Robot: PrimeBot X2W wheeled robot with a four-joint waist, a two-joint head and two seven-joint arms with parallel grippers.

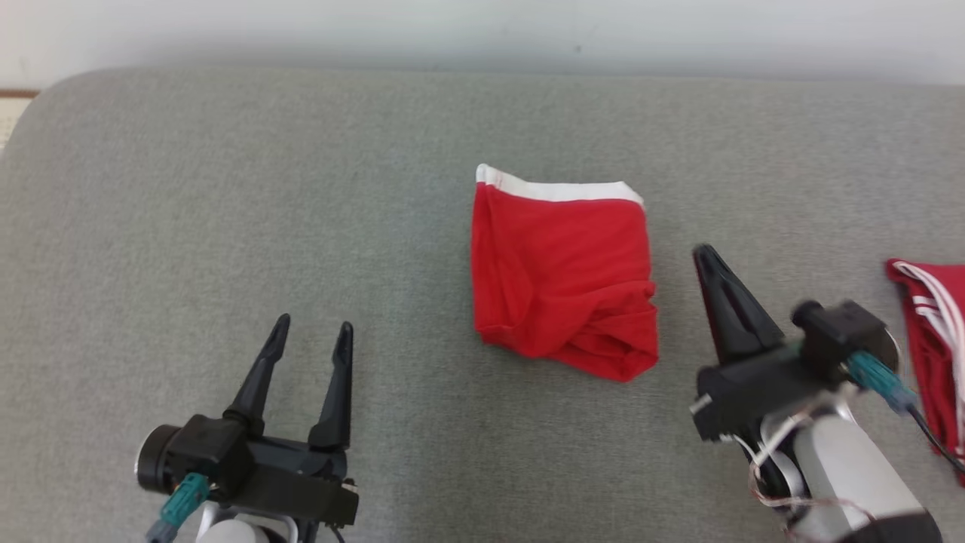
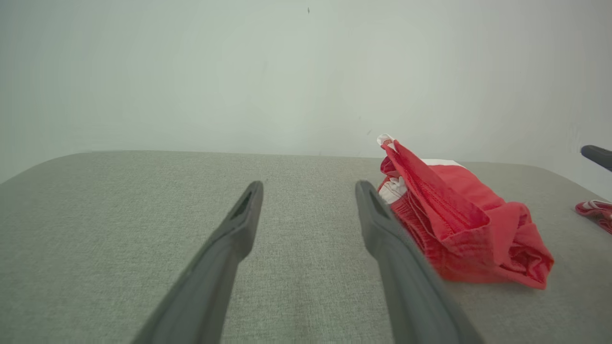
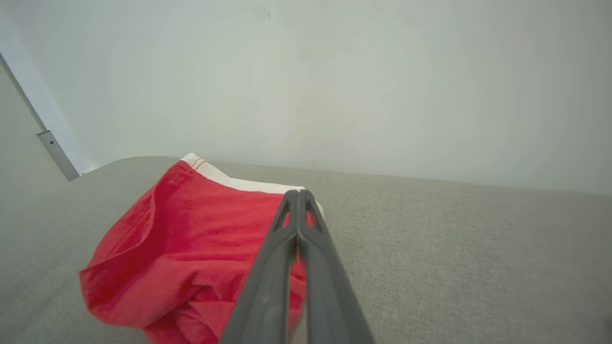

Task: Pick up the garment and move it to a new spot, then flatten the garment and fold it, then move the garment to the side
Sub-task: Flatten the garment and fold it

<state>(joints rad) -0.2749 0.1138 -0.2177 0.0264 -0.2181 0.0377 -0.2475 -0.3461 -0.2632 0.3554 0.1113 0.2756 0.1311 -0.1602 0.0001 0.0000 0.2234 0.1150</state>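
The garment (image 1: 562,271) is red with a white waistband, folded into a rough square in the middle of the grey cushioned surface (image 1: 226,188). The same garment (image 2: 459,224) lies to the right of my left gripper's fingers, and in the right wrist view the garment (image 3: 181,253) sits left of and behind the closed fingers. My left gripper (image 1: 310,332) is open at the lower left, well away from the cloth. Just to the right of the cloth, my right gripper (image 1: 705,256) is shut with nothing between its fingers; its tips (image 3: 299,193) meet above the surface.
A second red garment with white stripes (image 1: 935,339) lies at the right edge of the surface, also seen small as red cloth (image 2: 595,212) in the left wrist view. A pale wall (image 1: 482,30) runs behind the surface.
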